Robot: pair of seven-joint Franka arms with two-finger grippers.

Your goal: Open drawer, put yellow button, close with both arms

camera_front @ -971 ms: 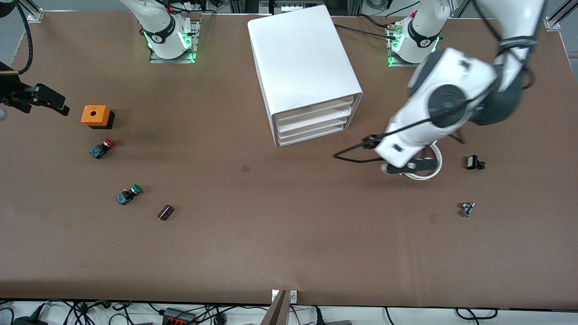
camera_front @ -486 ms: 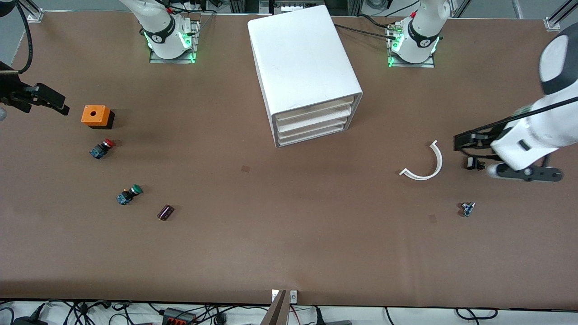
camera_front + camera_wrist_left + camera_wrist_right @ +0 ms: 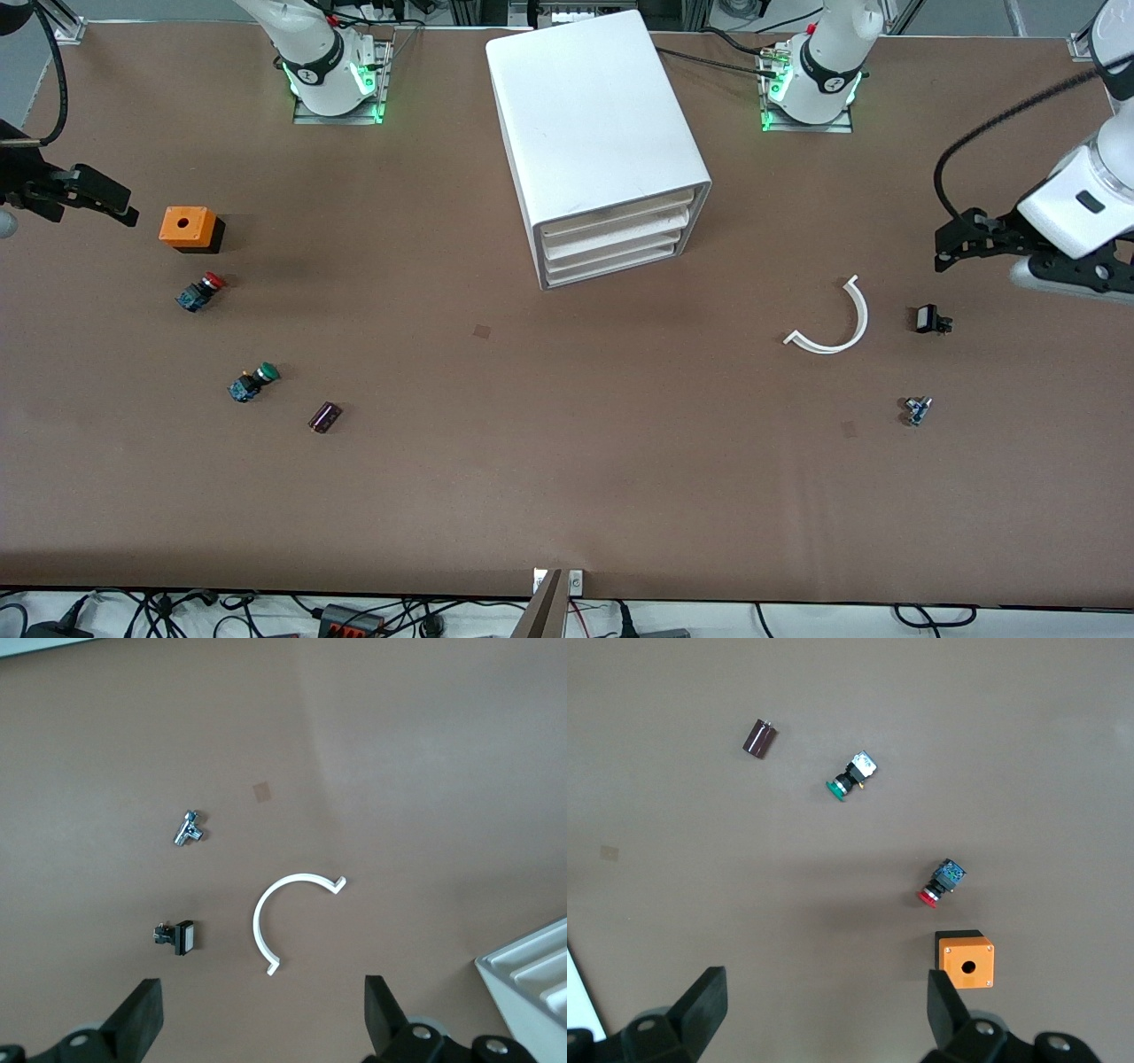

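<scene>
White cabinet [image 3: 598, 133] on a brown counter [image 3: 567, 478]; orange box [image 3: 188, 227], red-capped button [image 3: 200, 291], green-capped button [image 3: 252, 382], white curved strip [image 3: 837, 323].

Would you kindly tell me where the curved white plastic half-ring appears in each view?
Front view: curved white plastic half-ring on the table, toward the left arm's end.
Left wrist view: near the picture's middle.
Right wrist view: not in it.
Shared landmark: small black block-shaped part beside it.
</scene>
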